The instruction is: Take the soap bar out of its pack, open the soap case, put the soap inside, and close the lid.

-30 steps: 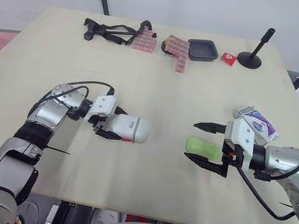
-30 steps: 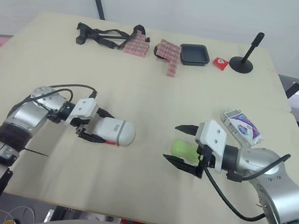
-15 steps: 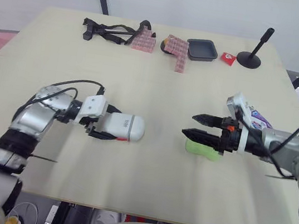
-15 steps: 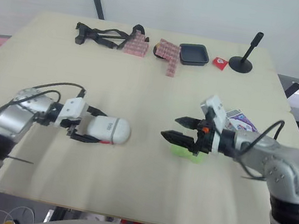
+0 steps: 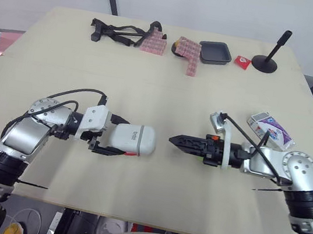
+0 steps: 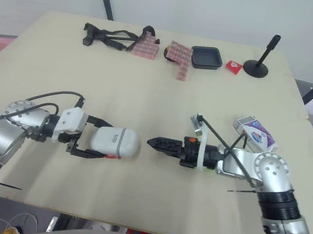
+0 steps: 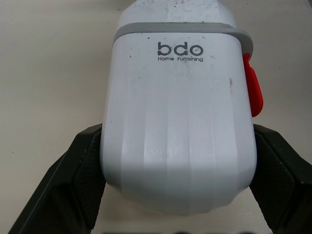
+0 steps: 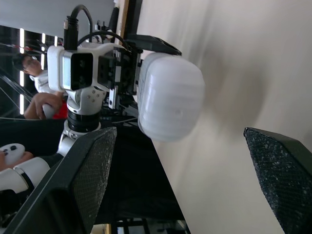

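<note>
The left fingers point(image 7: 73, 180) are spread to the width of the case point(image 5: 134, 139) and clamp it by its two long sides, at the end nearer the wrist. The case is held flat just above the desk point(image 5: 165, 95). Its lid is shut and its red latch point(image 7: 252, 92) is on the edge facing the robot. Its long axis runs across the desk, with the free, rounded end aimed at the right gripper point(image 5: 176, 139).

The right fingers point(image 8: 87, 175) are wide apart and hold nothing. That gripper is turned on its side and points straight along the same line at the case's free end, with a clear gap of bare desk between them.

The soap point(image 6: 211, 170) seems to show as a green sliver under the right wrist, mostly hidden. It would thus lie behind the right fingertips, not ahead of them. The pack point(image 5: 270, 128) sits further back, beside the right arm.

Judging by this, the right arm is the one free to work the lid, approaching end-on while the left steadies the case.
</note>
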